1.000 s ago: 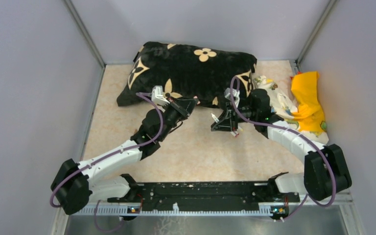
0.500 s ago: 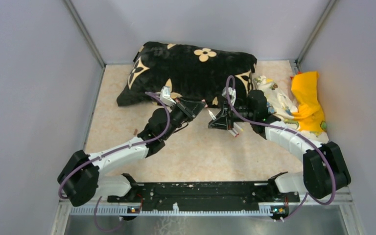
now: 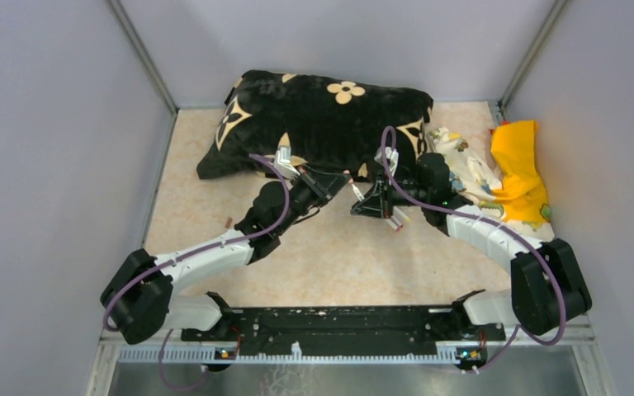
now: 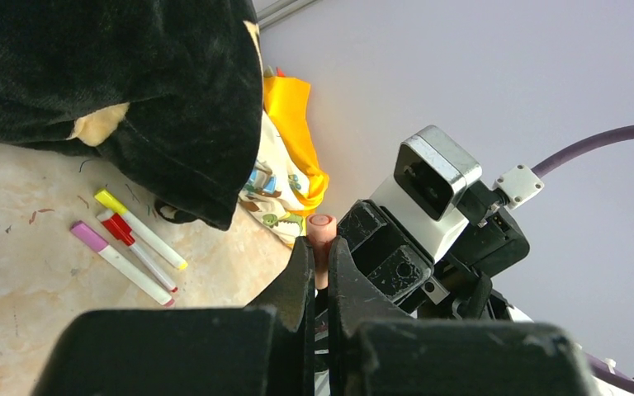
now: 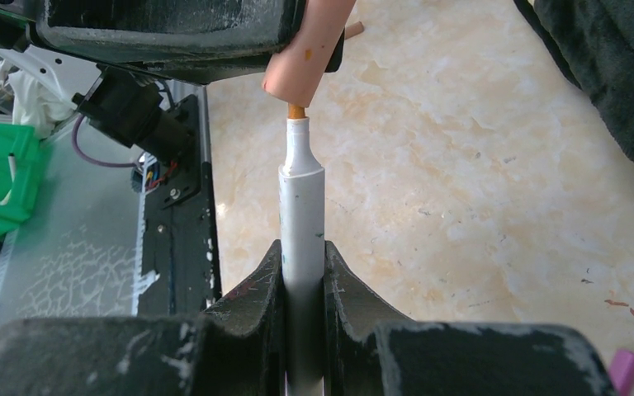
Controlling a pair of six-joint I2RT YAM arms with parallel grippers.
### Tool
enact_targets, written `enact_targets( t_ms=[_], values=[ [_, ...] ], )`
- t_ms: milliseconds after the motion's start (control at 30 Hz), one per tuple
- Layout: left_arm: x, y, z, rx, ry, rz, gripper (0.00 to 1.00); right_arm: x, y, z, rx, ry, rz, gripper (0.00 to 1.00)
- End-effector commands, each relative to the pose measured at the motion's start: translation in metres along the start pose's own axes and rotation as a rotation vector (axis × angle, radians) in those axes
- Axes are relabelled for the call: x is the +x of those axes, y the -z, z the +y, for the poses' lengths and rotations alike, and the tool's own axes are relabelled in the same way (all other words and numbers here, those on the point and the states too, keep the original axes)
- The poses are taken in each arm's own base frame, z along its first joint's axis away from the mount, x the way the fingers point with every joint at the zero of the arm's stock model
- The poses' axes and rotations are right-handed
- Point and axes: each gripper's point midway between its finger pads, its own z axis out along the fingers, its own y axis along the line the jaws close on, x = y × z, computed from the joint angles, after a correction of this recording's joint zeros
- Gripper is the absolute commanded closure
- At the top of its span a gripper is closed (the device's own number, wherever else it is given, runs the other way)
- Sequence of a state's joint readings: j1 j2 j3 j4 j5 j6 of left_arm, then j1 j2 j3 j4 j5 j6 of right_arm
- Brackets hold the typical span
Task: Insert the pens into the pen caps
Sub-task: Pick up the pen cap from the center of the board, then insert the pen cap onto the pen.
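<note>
Left gripper, clamped on pink cap, has swung in. Right gripper pinches pen, tip now at cap's mouth.

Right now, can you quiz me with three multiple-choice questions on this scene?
1. Where do the three loose pens lie?
A. on the table beside the cushion
B. on top of the cushion
C. in a box
2. What colour is the cap in the left gripper?
A. green
B. pale pink
C. blue
3. The right gripper is:
A. open and empty
B. shut on a pen
C. out of sight
1 A: they lie at the cushion's edge.
2 B: pale pink cap in its grip.
3 B: it clamps a white pen.
</note>
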State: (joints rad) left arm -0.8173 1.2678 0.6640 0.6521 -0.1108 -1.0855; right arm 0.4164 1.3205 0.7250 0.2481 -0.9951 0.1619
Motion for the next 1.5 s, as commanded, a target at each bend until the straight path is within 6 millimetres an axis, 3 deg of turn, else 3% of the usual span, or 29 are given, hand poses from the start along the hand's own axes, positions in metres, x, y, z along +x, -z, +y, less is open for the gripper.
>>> enact_targets(
  t_ms=[0,667,1100,1467],
  values=[
    [0.003,0.001,-0.001,0.022,0.027,0.012,1.0,-0.008,-0.004,0.001,0.001,0.021,-0.026,1.0],
    [0.023,-0.004,0.018,0.001,-0.05,0.066,1.0,-0.018,-0.004,0.009,-0.016,-0.061,-0.074,1.0],
    [0.036,-0.003,0.018,0.027,-0.225,0.044,1.0,-0.03,-0.002,0.016,-0.035,-0.163,-0.139,1.0],
    [0.058,0.001,0.013,0.1,-0.282,0.096,0.99,-0.038,0.006,0.018,-0.045,-0.121,-0.175,1.0]
  ],
)
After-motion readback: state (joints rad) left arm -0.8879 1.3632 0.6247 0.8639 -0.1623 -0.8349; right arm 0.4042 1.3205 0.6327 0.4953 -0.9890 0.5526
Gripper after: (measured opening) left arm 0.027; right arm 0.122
